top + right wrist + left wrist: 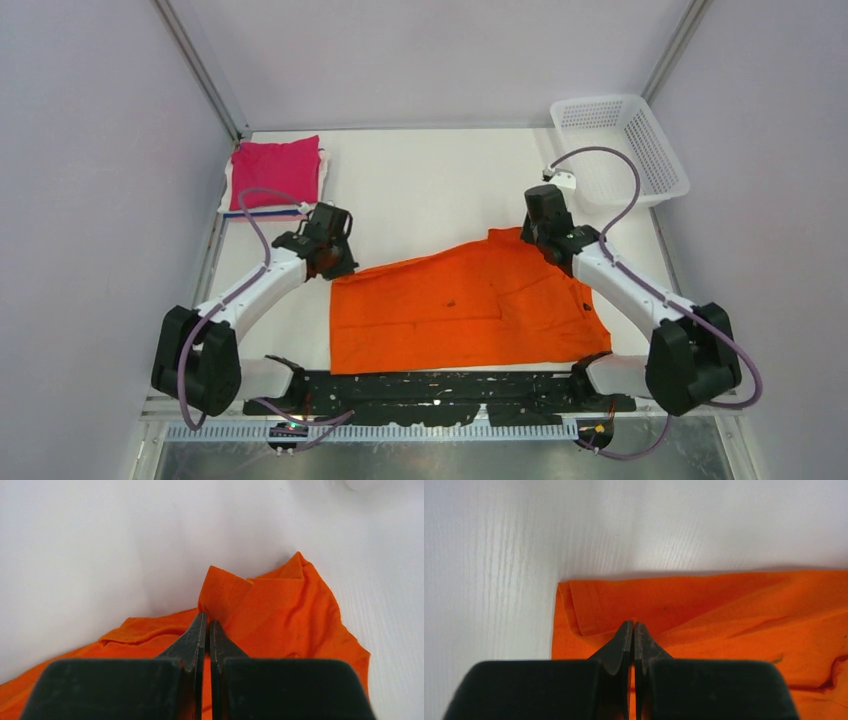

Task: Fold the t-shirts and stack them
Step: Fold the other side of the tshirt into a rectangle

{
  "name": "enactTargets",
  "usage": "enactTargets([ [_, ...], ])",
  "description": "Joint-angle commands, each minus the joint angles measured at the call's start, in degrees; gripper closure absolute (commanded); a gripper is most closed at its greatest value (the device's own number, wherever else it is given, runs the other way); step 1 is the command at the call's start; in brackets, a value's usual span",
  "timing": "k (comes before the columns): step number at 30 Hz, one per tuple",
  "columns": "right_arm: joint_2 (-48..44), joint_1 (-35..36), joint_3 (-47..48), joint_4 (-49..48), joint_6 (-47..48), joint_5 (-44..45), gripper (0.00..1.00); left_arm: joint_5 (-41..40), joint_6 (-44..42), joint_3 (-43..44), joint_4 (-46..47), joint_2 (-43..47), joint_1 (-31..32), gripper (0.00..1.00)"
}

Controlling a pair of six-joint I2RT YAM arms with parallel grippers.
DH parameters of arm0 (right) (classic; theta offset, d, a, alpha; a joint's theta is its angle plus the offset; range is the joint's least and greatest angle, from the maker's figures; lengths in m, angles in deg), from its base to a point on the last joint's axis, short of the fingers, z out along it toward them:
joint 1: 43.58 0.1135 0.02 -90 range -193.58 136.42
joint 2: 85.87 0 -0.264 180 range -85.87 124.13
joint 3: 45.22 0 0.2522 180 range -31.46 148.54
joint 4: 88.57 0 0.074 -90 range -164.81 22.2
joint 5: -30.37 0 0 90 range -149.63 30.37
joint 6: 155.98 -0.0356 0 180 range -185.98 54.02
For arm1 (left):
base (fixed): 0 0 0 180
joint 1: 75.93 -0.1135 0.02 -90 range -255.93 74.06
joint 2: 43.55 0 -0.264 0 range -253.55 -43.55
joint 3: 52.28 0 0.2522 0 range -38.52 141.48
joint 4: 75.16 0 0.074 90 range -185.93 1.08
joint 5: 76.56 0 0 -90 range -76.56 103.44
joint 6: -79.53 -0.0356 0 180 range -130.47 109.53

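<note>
A bright orange t-shirt [460, 310] lies spread across the middle of the table, its near part folded over itself. My left gripper [337, 266] is at its far left corner. In the left wrist view the jaws [633, 623] are shut, and creases in the orange cloth [724, 610] run into the tips. My right gripper [530, 236] is at the shirt's far right corner, where the cloth rises. In the right wrist view it [208, 616] is shut on the orange cloth [280, 610], and a corner stands up past the tips. A folded magenta-pink t-shirt [276, 172] tops a stack at the back left.
White and blue cloth edges [262, 213] show under the magenta shirt. A white lattice basket [655, 150] stands at the back right, just beyond the right arm. Grey walls close in the left, right and back sides. Bare white table [430, 190] lies between the stack and the basket.
</note>
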Motion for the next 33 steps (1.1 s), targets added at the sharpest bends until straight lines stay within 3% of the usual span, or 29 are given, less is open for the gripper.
enactTargets([
  [1,-11.2,1.9,-3.3,5.1,-2.3,6.9,0.95,-1.4,0.9,-2.4,1.1,4.4,0.9,1.00],
  [14,-30.8,8.0,-10.5,23.9,-7.1,7.9,0.95,-3.1,1.1,-6.3,-1.6,10.3,1.4,1.00],
  [19,-31.9,9.9,-11.9,27.4,-9.6,7.7,0.95,-1.0,1.2,-9.6,-0.6,12.0,1.9,1.00],
  [27,-32.0,13.4,-16.6,36.1,-18.7,-3.6,0.91,0.1,1.6,-17.0,0.5,14.8,2.5,1.00],
  [30,-34.4,14.7,-18.6,39.2,-21.0,-9.8,0.88,-0.1,2.4,-19.4,0.4,16.2,2.7,0.86],
  [33,-38.2,15.2,-18.9,41.2,-20.3,-16.9,0.75,-0.3,2.8,-19.7,-1.4,18.7,2.7,0.59],
])
